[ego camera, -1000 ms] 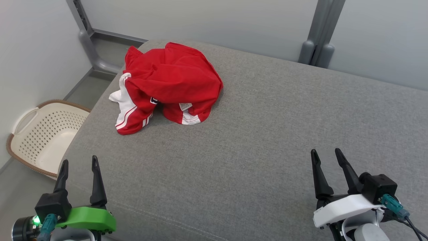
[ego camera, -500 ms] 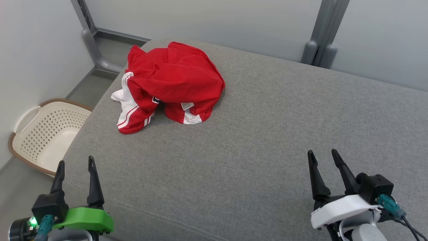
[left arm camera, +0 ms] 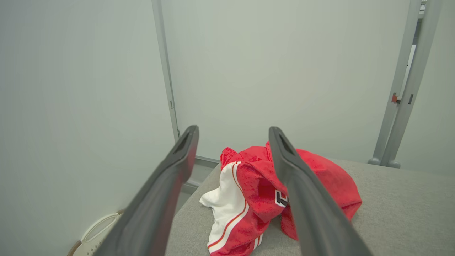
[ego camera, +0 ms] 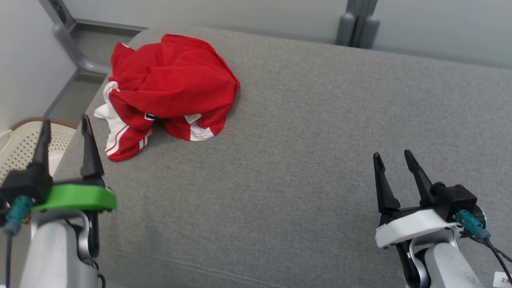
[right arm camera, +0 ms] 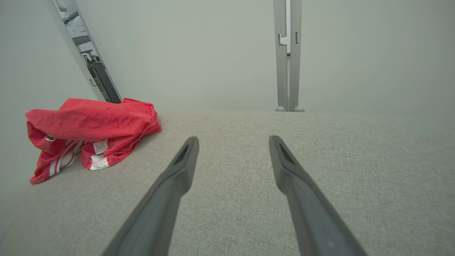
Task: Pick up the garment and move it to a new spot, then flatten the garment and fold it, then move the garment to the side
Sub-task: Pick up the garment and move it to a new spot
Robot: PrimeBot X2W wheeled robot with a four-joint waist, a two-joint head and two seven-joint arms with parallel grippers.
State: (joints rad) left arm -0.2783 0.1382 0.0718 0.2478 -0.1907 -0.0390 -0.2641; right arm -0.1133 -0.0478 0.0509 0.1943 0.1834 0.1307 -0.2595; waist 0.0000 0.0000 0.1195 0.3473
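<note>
Fingers wide apart, empty, on left gripper and right gripper. Crumpled red-and-white fabric garment untouched, upper left, on grey upholstered cushion. Nothing done: pickup, flatten, fold, side move pending.

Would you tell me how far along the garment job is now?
Nothing done yet: the red garment lies crumpled on the grey cushion, far left. In hand: left gripper and right gripper open, empty, short of it. Left: pick up, move, flatten, fold, set aside.
</note>
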